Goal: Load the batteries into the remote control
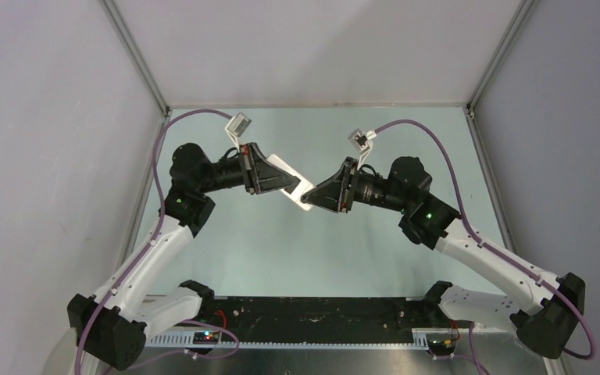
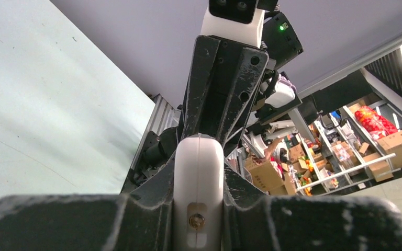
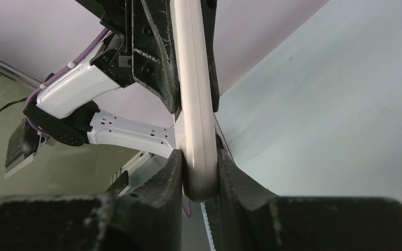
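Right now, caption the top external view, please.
The left gripper and right gripper clamp opposite ends of the remote control above the table.

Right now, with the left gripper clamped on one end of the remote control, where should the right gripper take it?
Take the free end, coming in from the right, opposite the left gripper. The remote control is held off the table as a thin flat slab, so the right gripper should pinch across its thickness near the rounded tip. Its fingers already sit there, one on each side.
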### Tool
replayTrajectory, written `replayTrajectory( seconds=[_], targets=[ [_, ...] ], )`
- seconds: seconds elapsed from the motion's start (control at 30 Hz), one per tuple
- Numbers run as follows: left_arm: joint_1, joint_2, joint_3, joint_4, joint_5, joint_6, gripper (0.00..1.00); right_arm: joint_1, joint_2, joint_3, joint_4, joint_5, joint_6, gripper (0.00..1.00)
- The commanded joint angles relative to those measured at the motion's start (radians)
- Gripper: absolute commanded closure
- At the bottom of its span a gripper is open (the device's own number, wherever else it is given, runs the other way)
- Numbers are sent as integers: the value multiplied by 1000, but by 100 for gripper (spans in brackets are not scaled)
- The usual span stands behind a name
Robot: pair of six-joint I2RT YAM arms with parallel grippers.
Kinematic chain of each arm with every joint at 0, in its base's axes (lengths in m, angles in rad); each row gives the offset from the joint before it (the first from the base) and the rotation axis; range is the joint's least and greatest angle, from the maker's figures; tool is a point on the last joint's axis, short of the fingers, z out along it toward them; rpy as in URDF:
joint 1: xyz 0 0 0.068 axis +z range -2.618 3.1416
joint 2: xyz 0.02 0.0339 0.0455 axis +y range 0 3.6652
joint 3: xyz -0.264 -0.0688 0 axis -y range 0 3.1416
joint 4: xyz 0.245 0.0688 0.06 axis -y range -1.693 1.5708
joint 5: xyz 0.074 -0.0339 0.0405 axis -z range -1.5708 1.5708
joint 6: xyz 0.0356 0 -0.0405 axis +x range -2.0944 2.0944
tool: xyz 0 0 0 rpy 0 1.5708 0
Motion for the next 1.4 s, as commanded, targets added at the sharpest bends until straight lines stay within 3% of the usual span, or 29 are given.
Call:
replayTrajectory(
  seconds=[0.0,0.1,0.2,0.27,0.4,0.47,0.7,0.93,1.17,1.37],
  targets=[
    [-8,-24,37,8,7,-14,87,1,23,51,-3,43,-42,84],
    [-8,-29,33,6,-13,-6,73,5,22,55,2,47,-42,91],
    [-7,-44,24,-4,-51,3,41,19,18,67,1,63,-47,96],
    [-8,-58,12,-14,-93,5,26,32,15,72,-3,104,-55,97],
    [-12,-83,-39,-59,-242,-80,13,88,6,76,-23,241,-105,100],
    [-15,-100,-69,-60,-299,-155,11,111,15,82,-36,287,-130,100],
    [-14,-130,-95,-120,-424,-198,9,238,68,143,-152,450,-306,100],
    [-15,-139,-111,-219,-478,-204,13,392,122,195,-253,776,-496,100],
    [-16,-163,-128,-307,-545,-225,15,484,171,208,-202,1072,-568,100],
    [-17,-170,-144,-319,-555,-266,16,498,202,208,-160,1096,-584,100]
  ],
)
